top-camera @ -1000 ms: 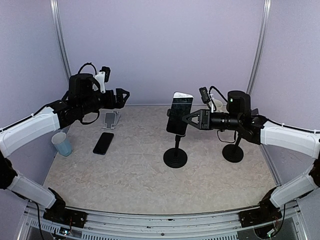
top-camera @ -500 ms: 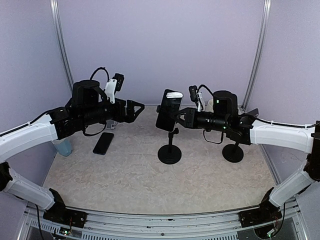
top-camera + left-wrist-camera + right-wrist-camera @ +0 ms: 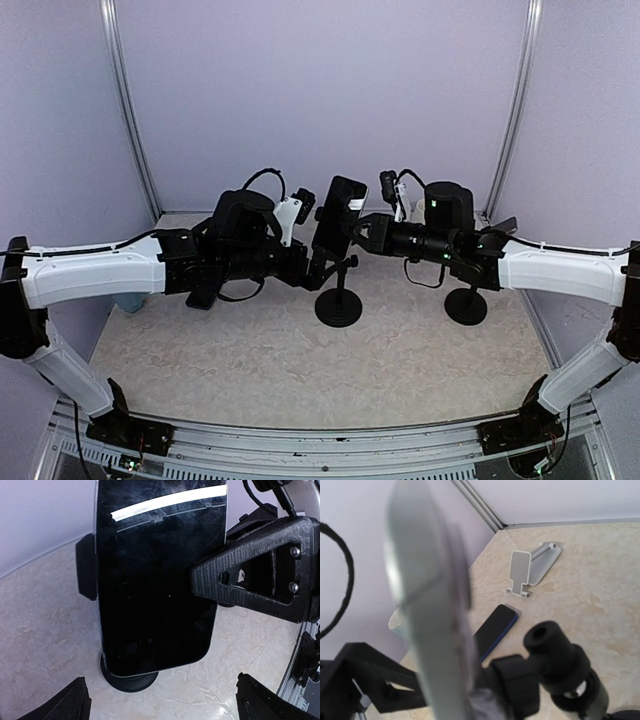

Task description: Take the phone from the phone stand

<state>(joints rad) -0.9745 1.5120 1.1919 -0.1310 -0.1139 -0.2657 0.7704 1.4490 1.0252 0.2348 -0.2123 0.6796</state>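
Note:
The phone (image 3: 338,212) is dark-screened and stands upright in the clamp of a black phone stand (image 3: 339,307) mid-table. In the left wrist view the phone (image 3: 155,580) fills the upper middle of the frame, with the clamp's arm (image 3: 86,567) on its left edge. My right gripper (image 3: 363,227) is shut on the phone's right edge, one finger (image 3: 260,565) lying on the screen side. In the right wrist view the phone (image 3: 430,605) shows edge-on and blurred. My left gripper (image 3: 318,263) is open just in front of the phone's lower half, its fingertips (image 3: 70,705) spread wide.
A second black stand (image 3: 466,305) stands at the right. A blue-edged phone (image 3: 495,630) lies flat on the table at the left, near a silver folding stand (image 3: 530,570) and a pale cup (image 3: 395,622). Walls close the back and sides.
My left arm has swung from the back left across to the phone, gripper open. The right gripper, phone and stand shifted slightly left a second ago and have since held still.

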